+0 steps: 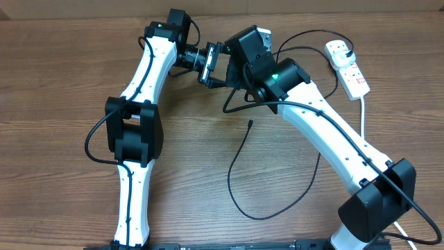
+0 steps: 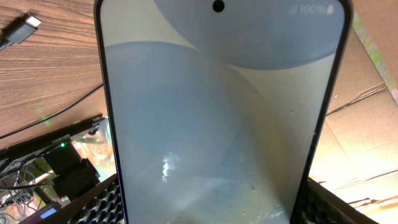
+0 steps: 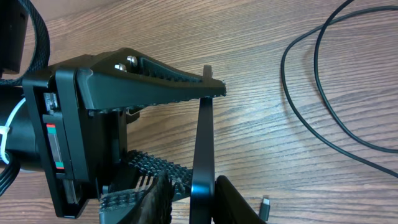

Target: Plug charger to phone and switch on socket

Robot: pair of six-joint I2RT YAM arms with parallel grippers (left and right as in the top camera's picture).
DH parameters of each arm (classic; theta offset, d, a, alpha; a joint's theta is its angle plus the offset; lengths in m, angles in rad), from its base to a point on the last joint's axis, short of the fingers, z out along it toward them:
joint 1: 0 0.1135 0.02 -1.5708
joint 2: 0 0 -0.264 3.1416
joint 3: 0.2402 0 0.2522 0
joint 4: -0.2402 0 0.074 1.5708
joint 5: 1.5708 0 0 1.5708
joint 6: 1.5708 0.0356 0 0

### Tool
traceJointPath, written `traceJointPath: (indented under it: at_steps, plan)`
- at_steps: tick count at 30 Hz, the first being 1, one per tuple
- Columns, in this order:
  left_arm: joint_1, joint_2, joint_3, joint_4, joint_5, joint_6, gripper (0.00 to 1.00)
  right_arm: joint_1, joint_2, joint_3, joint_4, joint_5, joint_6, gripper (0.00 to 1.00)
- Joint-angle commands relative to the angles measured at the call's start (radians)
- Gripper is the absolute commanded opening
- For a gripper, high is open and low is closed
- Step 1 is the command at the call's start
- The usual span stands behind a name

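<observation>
right wrist: left gripper [image 3: 198, 132] clenched on phone [image 2: 217, 124]; right gripper [image 3: 196, 202] straddles it, grip unclear. centre before squeezing; charger tip [image 3: 265, 205] lies nearby.

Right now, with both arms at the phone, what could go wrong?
1. The phone is clamped in the left fingers, while the right fingers flank it with no clearly firm hold. Releasing left early could drop it.
2. The charger tip lies loose on the table, and its cable passes under the right arm. Moving that arm may drag it.
</observation>
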Motion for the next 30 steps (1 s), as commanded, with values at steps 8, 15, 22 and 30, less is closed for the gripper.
traceJointPath:
  at_steps: [8,15,22,30]
  plan:
    - [-0.009,-0.002,0.032,0.000,0.042,-0.013,0.72,0.002,-0.014,0.011,0.008,0.014,-0.003,0.19]
    - [-0.009,-0.002,0.032,0.001,0.055,0.003,0.73,0.002,-0.011,0.010,0.008,0.014,-0.003,0.18]
    - [-0.009,-0.002,0.032,0.001,0.069,0.024,0.72,0.002,0.006,0.010,0.004,0.014,-0.003,0.16]
    - [-0.008,-0.002,0.032,0.001,0.069,0.029,0.73,0.001,0.007,0.011,0.008,0.014,-0.003,0.13]
